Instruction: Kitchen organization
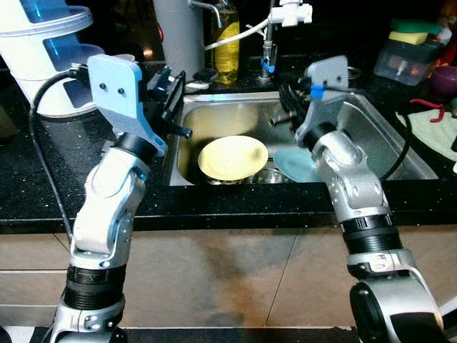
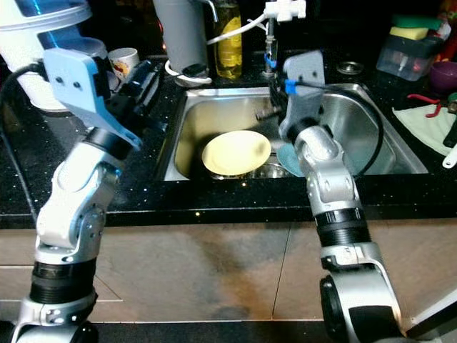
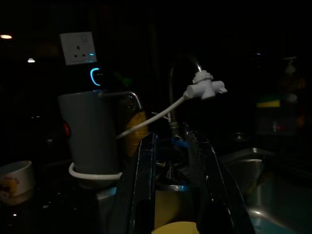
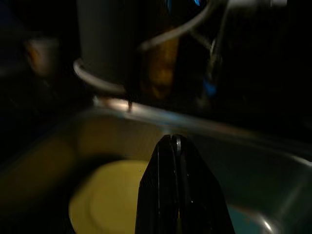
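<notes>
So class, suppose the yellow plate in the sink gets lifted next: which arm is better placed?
Probably the right. The right gripper, fingers shut, hangs inside the sink beside the yellow plate. The left gripper, fingers open, sits over the sink's left rim.

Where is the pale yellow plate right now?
The pale yellow round plate lies in the steel sink, left of a light blue plate, between the two arms.

text: none legible | mug (image 2: 126,61): printed design, too small and blurred to read | yellow bottle (image 1: 226,39): no label that can be made out | wall socket (image 3: 78,48): blank white plate, no markings readable
</notes>
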Robot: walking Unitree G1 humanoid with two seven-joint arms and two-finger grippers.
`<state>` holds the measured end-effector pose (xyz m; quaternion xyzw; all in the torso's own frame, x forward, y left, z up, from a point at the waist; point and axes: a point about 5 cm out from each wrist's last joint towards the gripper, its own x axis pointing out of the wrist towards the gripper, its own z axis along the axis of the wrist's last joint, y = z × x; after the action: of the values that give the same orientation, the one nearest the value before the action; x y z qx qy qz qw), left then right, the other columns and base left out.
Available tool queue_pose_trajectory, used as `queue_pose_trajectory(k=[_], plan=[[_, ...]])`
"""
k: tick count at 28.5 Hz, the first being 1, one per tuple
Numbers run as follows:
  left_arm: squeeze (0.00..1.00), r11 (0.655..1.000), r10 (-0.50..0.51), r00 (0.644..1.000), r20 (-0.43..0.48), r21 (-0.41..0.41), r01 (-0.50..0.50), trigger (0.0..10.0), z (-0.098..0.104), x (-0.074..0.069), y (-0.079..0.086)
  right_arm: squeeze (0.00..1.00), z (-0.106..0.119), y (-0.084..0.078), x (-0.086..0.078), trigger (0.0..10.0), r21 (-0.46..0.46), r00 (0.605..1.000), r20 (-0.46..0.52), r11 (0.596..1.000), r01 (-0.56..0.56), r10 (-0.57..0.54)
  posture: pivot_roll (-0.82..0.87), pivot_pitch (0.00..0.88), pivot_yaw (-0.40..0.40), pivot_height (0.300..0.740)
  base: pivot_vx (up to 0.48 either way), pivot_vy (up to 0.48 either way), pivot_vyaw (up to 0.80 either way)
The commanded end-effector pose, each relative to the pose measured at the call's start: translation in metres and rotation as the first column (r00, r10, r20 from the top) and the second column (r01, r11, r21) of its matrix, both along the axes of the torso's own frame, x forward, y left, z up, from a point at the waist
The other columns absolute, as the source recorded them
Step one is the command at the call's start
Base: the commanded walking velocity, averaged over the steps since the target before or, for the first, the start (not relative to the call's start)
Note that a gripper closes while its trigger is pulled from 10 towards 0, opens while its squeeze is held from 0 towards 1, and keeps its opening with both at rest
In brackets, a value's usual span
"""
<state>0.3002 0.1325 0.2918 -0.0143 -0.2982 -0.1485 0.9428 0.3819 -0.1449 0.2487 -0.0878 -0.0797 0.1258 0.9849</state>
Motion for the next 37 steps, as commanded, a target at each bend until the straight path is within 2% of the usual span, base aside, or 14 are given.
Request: queue_pose_trajectory(k=[1,13,14,15,17,18,21,25,26,27,29,33,34,37], plan=[[0.0,1.0,-0.012,0.999,-0.048,-0.003,0.012,10.0,-0.01,0.003,0.0,0.0,-0.006,0.006,0.003,10.0,-0.057,0.998,-0.065,0.998,0.01,-0.014,0.02,0.0,-0.001,0.74,0.0,0.0,0.0],[0.0,1.0,0.006,0.997,-0.075,0.011,-0.005,10.0,-0.018,0.005,0.0,0.0,-0.042,0.023,0.005,10.0,-0.201,0.97,-0.242,0.979,-0.024,-0.026,0.02,0.0,-0.005,0.74,0.0,0.0,0.0],[0.0,1.0,0.007,0.997,-0.079,0.01,-0.006,10.0,-0.02,0.005,0.001,0.09,-0.043,0.026,0.005,10.0,-0.203,0.967,-0.253,0.978,-0.035,-0.018,0.02,0.0,-0.006,0.74,0.0,0.0,0.0],[0.0,1.0,0.006,0.997,-0.08,0.009,-0.006,10.0,-0.021,0.005,0.001,0.65,-0.043,0.027,0.005,10.0,-0.197,0.967,-0.255,0.98,-0.034,-0.017,0.02,0.0,-0.007,0.74,0.0,0.0,0.0],[0.0,1.0,0.006,0.997,-0.081,0.009,-0.005,10.0,-0.021,0.005,0.0,0.65,-0.043,0.028,0.005,10.0,-0.192,0.966,-0.257,0.981,-0.033,-0.018,0.02,0.0,-0.008,0.74,0.0,0.0,0.0],[0.0,1.0,0.004,0.997,-0.082,0.007,-0.003,10.0,-0.021,0.005,0.0,1.0,-0.042,0.029,0.005,10.0,-0.189,0.968,-0.252,0.981,-0.03,-0.019,0.02,0.0,-0.009,0.74,0.0,0.0,0.0],[0.0,1.0,-0.003,0.996,-0.086,0.004,0.004,10.0,-0.023,0.005,-0.002,1.0,-0.041,0.031,0.006,10.0,-0.185,0.969,-0.247,0.982,-0.026,-0.021,0.02,0.0,-0.011,0.74,0.0,0.0,0.0],[0.0,1.0,-0.024,0.994,-0.102,-0.007,0.023,10.0,-0.027,0.005,-0.003,0.98,-0.031,0.029,0.007,10.0,-0.099,0.98,-0.2,0.995,-0.02,-0.001,0.02,0.0,-0.013,0.74,0.0,0.0,0.0],[0.0,0.999,-0.048,0.992,-0.117,-0.014,0.046,10.0,-0.029,0.006,-0.005,0.73,-0.025,0.029,0.006,10.0,-0.034,0.983,-0.181,0.998,-0.048,0.041,0.02,0.0,-0.014,0.74,0.0,0.0,0.0],[0.0,0.996,-0.087,0.987,-0.135,-0.02,0.085,10.0,-0.033,0.006,-0.009,0.0,-0.016,0.028,0.003,10.0,0.054,0.985,-0.133,0.993,-0.105,0.111,0.02,0.0,-0.013,0.74,0.0,0.0,0.0],[0.0,0.984,-0.178,0.965,-0.19,-0.039,0.174,10.0,-0.044,0.007,-0.018,0.0,-0.005,0.018,-0.001,10.0,0.208,0.981,-0.072,0.965,-0.161,0.179,0.01,0.0,-0.012,0.74,0.0,0.0,0.0],[0.0,0.974,-0.228,0.943,-0.242,-0.042,0.224,10.0,-0.057,0.01,-0.024,0.0,-0.002,0.01,-0.003,10.0,0.266,0.981,-0.054,0.95,-0.164,0.185,0.01,0.0,-0.012,0.74,0.0,0.0,0.0],[0.0,0.972,-0.236,0.935,-0.265,-0.07,0.226,10.0,-0.064,0.014,-0.023,0.0,0.001,0.007,-0.005,10.0,0.312,0.979,-0.042,0.934,-0.175,0.198,0.0,0.0,-0.008,0.74,0.0,0.0,-0.48],[0.0,0.973,-0.225,0.932,-0.284,-0.114,0.2,10.0,-0.069,0.023,-0.02,0.0,0.006,0.002,-0.007,10.0,0.339,0.98,-0.017,0.924,-0.179,0.196,-0.02,0.0,0.003,0.74,0.0,0.0,-0.69]])
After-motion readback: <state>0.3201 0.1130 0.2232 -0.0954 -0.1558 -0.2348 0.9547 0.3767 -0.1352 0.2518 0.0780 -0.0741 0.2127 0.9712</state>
